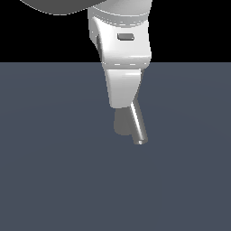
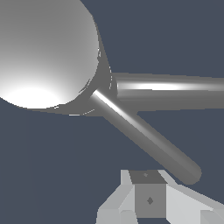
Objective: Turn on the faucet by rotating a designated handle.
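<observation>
Jaws: honestly can't tell if they're apart or together, only one pale finger of the white robot gripper shows, just beside the thin grey metal handle rod. The grey metallic faucet sits mid dark-blue floor, mostly hidden behind the gripper, shiny spout tube slanting out below it

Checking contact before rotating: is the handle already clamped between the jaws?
No; in the wrist view the handle lies clear of the one visible finger.

Grey metallic faucet with flat round cap, shiny thick spout tube projecting sideways, thin straight grey rod handle angling off beside it
</observation>
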### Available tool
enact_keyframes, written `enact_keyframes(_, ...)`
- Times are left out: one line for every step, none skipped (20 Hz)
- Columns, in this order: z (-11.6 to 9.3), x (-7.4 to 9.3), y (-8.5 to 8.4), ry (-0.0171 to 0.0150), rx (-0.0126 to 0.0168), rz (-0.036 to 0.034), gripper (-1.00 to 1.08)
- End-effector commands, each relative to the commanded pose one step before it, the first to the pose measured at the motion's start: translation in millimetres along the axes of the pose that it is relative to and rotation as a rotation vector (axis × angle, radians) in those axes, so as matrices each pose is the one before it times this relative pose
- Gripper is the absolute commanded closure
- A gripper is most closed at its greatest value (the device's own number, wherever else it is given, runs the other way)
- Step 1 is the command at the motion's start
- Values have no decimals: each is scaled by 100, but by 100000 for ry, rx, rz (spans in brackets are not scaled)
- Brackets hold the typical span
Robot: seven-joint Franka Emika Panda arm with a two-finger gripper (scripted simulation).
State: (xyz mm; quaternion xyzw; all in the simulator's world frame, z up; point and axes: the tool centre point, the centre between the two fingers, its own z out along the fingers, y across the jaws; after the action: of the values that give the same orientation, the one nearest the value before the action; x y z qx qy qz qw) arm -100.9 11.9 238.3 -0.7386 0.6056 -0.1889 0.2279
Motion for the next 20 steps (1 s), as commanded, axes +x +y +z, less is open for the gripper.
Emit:
enact_keyframes(55,1165,626,1309,-511,1878,108)
enact_keyframes(-4,67,92,0,0,0,108)
enact_keyframes(-4,67,92,0,0,0,108)
enact_keyframes(10,96,98,27,-32,55,108)
enact_keyframes(-4,67,91,0,0,0,108)
enact_keyframes(-3,67,91,0,0,0,108)
enact_keyframes(6,87,96,19,-23,39,108)
enact_keyframes(-3,67,91,0,0,0,108)
enact_keyframes(-3,67,91,0,0,0,108)
enact_keyframes(10,96,98,27,-32,55,108)
enact_keyframes(-3,67,91,0,0,0,108)
enact_keyframes(-3,67,91,0,0,0,108)
enact_keyframes(10,96,98,27,-31,56,108)
enact_keyframes(-3,67,91,0,0,0,108)
enact_keyframes(-3,67,91,0,0,0,108)
enact_keyframes(6,88,96,19,-22,39,108)
enact_keyframes(-3,68,91,0,0,0,108)
enact_keyframes(6,88,96,19,-21,40,108)
enact_keyframes(-3,68,92,0,0,0,108)
enact_keyframes(-3,68,92,0,0,0,108)
